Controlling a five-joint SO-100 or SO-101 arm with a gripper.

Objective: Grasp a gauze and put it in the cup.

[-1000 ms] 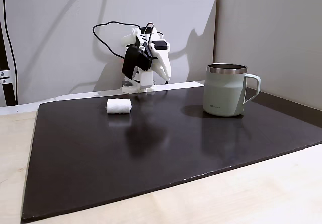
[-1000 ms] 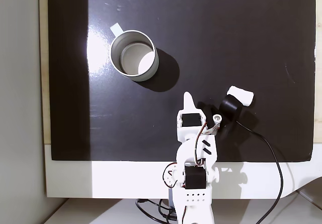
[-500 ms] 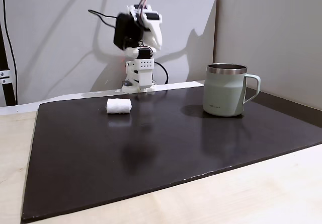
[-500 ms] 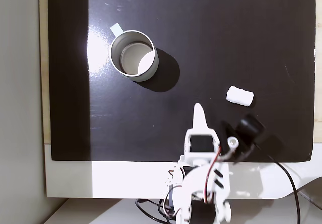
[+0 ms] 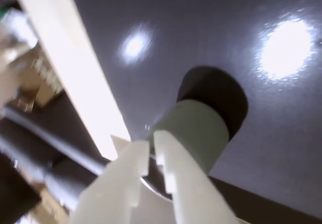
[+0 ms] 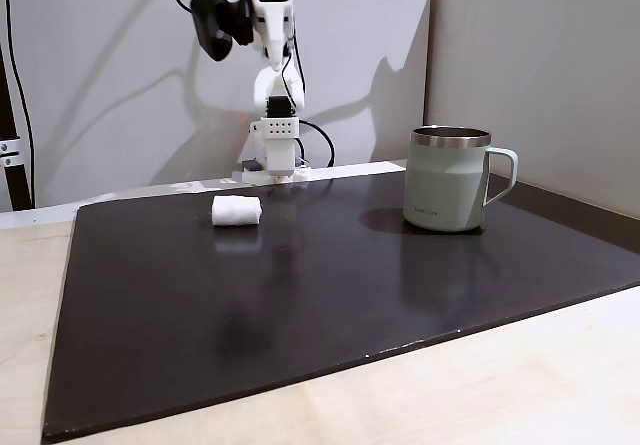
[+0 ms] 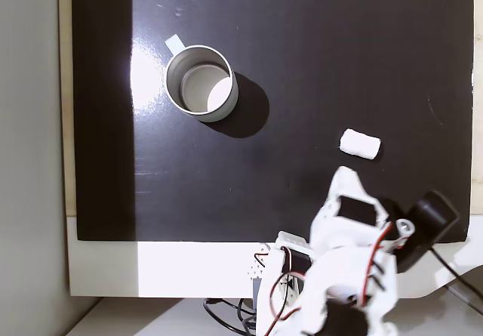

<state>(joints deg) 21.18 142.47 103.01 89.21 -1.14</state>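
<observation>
Wrist view: the gripper [image 5: 151, 153] hangs with its white fingers nearly together, a thin slit between them and nothing held, the cup [image 5: 193, 131] just beyond the tips on the dark mat [image 5: 282, 143]. In a fixed view from the side, the arm [image 6: 268, 25] is reared high above its base at the mat's far edge, clear of the gauze [image 6: 236, 210] lying free near that edge. In a fixed view from above, the gauze [image 7: 358, 144] sits just beyond the gripper [image 7: 345, 174], the cup [image 7: 201, 81] well apart, mouth up to receive it.
</observation>
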